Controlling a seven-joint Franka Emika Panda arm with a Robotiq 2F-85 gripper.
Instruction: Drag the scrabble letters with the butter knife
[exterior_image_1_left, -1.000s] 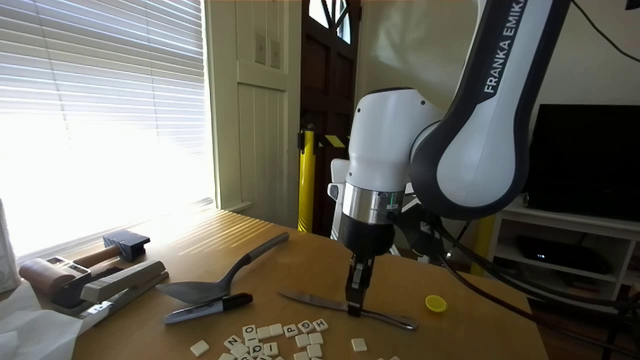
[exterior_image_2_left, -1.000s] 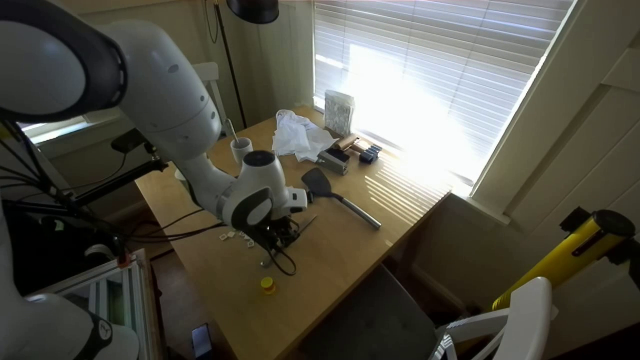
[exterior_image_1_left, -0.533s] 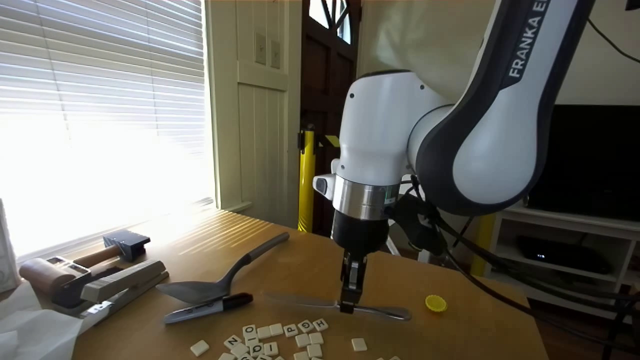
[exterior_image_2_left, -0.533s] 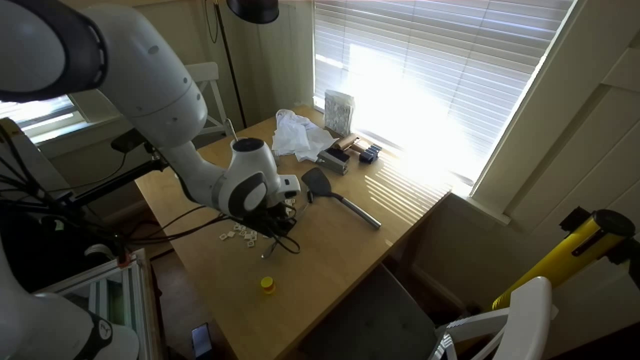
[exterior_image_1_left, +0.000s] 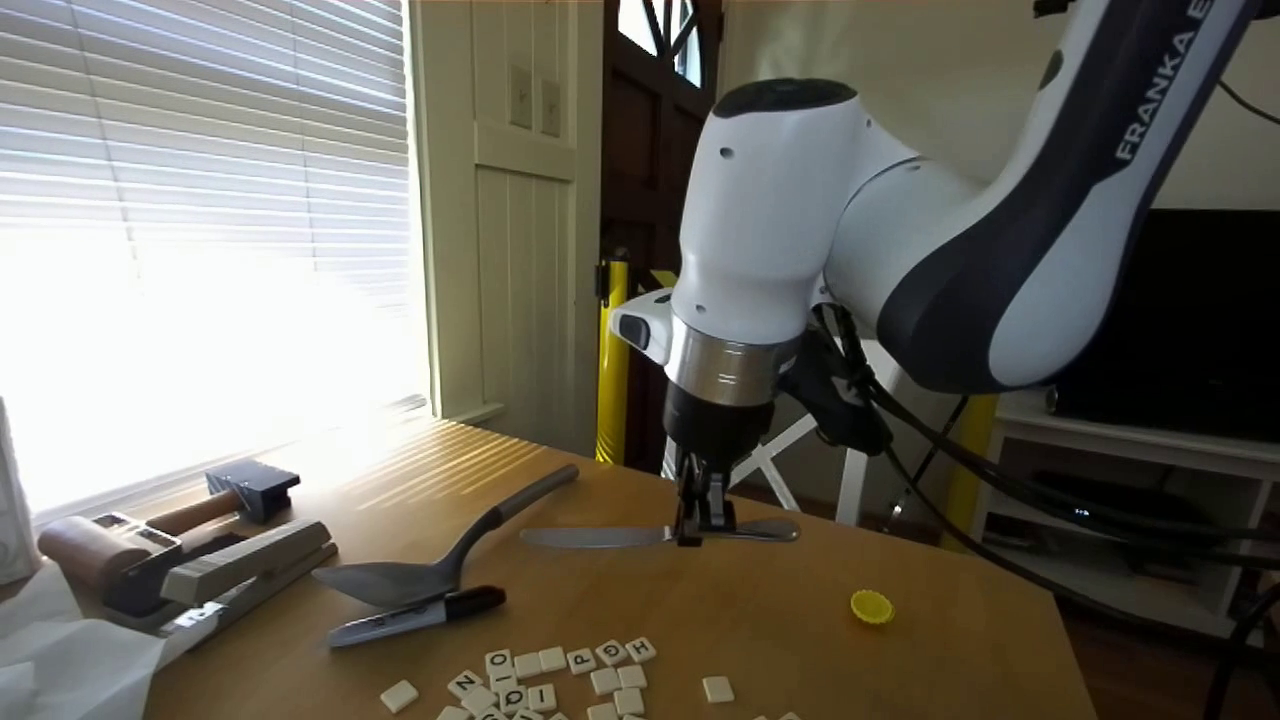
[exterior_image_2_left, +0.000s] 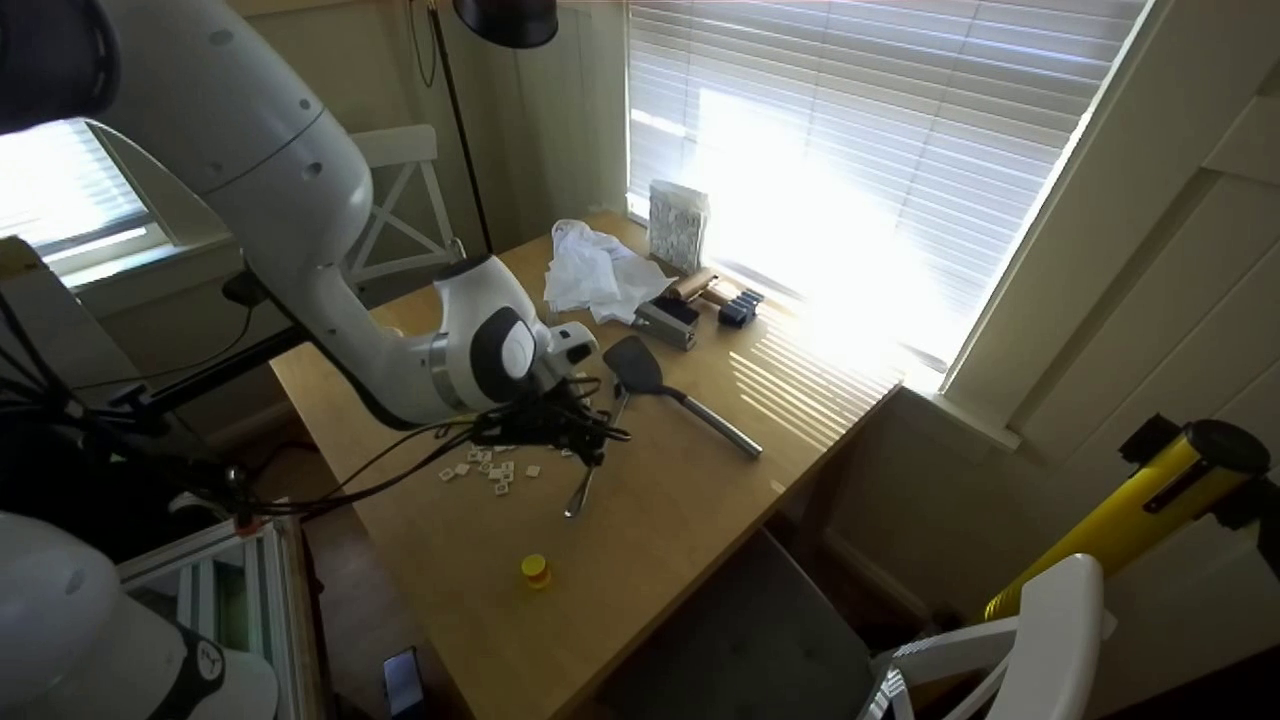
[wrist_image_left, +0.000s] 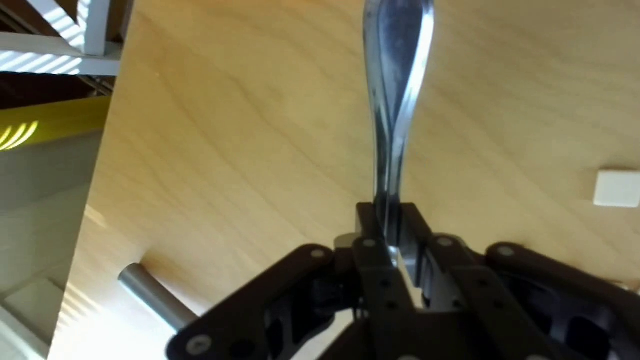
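My gripper (exterior_image_1_left: 704, 528) is shut on the butter knife (exterior_image_1_left: 600, 538), holding it around its middle, near where blade meets handle. The knife lies roughly level and appears raised above the table. In the wrist view the silver handle (wrist_image_left: 400, 60) runs up and away from between the fingertips, while the blade is hidden there. Pale scrabble letters (exterior_image_1_left: 527, 665) lie in a loose cluster nearer the camera, apart from the knife. A few stand off from the group, such as one tile (exterior_image_1_left: 718, 689). The letters (exterior_image_2_left: 497, 472) are partly covered by the arm in an exterior view.
A dark spatula (exterior_image_1_left: 390, 582) and a marker (exterior_image_1_left: 400, 622) lie off the blade's tip. Beyond them are a stapler (exterior_image_1_left: 250, 565), a hammer-like tool (exterior_image_1_left: 252, 488) and white plastic (exterior_image_2_left: 600, 275). Off the handle end sits a yellow disc (exterior_image_1_left: 872, 607). Cables hang beside the wrist.
My gripper has risen with the knife in it, away from the table and the letters. The knife has also turned somewhat and now looks more level. The letters have not moved.
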